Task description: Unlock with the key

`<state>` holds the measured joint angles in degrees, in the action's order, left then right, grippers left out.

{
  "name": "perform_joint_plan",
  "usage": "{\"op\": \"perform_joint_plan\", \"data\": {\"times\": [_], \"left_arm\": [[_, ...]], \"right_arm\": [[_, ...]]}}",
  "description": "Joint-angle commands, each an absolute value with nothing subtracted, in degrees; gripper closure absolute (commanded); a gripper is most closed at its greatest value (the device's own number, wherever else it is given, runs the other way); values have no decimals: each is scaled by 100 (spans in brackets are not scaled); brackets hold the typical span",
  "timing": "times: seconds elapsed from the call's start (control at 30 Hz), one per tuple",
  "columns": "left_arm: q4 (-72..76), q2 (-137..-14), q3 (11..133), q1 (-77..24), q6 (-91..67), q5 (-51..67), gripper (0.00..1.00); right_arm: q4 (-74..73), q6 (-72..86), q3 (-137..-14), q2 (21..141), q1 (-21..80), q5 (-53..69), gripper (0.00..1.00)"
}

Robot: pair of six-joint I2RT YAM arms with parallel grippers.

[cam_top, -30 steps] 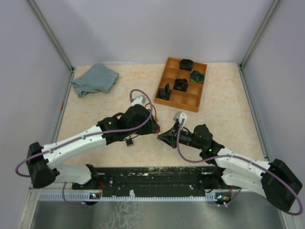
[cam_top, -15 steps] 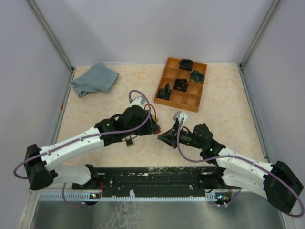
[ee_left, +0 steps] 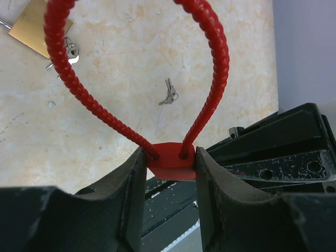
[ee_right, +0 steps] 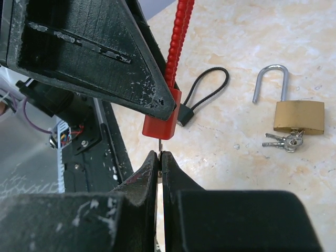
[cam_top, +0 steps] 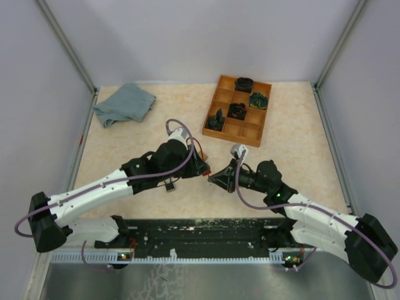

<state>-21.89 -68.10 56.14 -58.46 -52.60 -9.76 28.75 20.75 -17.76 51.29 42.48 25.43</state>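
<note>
The red cable lock (ee_left: 170, 161) hangs in the air, my left gripper (ee_left: 169, 173) shut on its small body, and its ribbed red cable (ee_left: 212, 58) loops away from the fingers. In the right wrist view the red lock body (ee_right: 161, 123) sits just beyond my right gripper (ee_right: 160, 157). That gripper is shut on a thin metal key (ee_right: 160, 145) whose tip touches the underside of the lock body. From above, the left gripper (cam_top: 201, 167) and right gripper (cam_top: 215, 178) meet tip to tip over the middle of the table.
A brass padlock (ee_right: 298, 116) with an open shackle and keys (ee_right: 283, 140) in it lies on the table, beside a small black cable lock (ee_right: 205, 94). Loose keys (ee_left: 169, 94) lie nearby. A wooden tray (cam_top: 250, 131) with dark parts stands back right, a blue cloth (cam_top: 125, 103) back left.
Both arms have shifted slightly, the left wrist a little to the left and the right wrist a little away from the bases. Both grips are unchanged.
</note>
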Motion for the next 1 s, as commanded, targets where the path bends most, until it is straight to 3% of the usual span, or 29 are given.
{"op": "perform_joint_plan", "data": {"times": [0.0, 0.3, 0.97], "left_arm": [[-2499, -6830, 5501, -5959, -5223, -416, 100], [-2890, -7271, 5853, -5939, -5314, -471, 100], [-3056, -6932, 5604, -5761, -4961, -531, 100]], "right_arm": [[3848, 2081, -2188, 5081, 4078, 2430, 100], [2604, 1058, -2968, 5640, 4102, 2577, 100], [2819, 1286, -3178, 5276, 4032, 2725, 100]]}}
